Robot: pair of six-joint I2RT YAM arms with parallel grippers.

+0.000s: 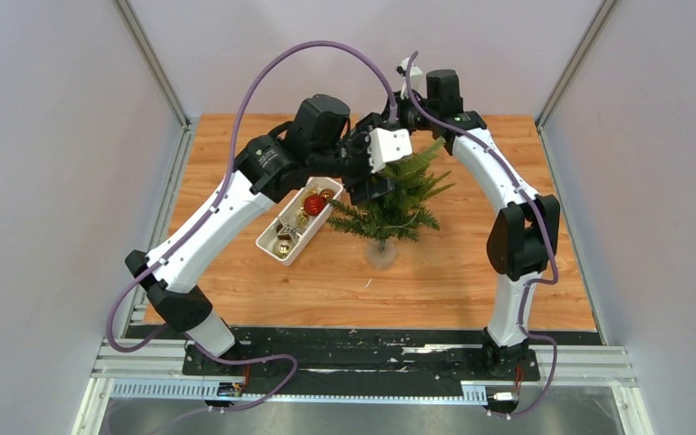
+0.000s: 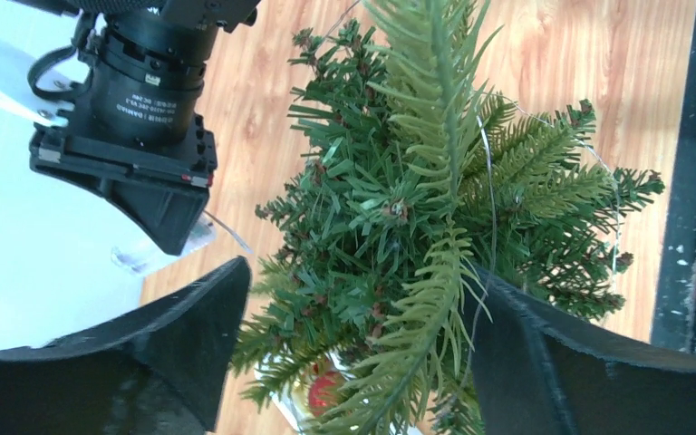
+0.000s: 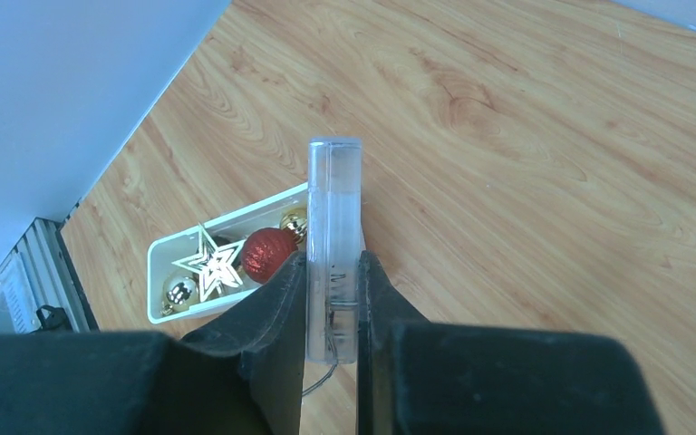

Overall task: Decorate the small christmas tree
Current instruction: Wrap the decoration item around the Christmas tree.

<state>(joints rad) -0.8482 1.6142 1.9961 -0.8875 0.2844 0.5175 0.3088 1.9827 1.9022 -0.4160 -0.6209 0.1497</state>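
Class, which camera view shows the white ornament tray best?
Right wrist: the white tray lies nearly whole, star and baubles distinct. Top external shows it small, partly under the left arm. Left wrist glimpses only something red behind the tree.

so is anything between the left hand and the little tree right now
Nothing visible. The left hand is open with branches of the small christmas tree between its fingers; only a thin wire drapes over them. The right hand, shut on a clear box, is off to one side.
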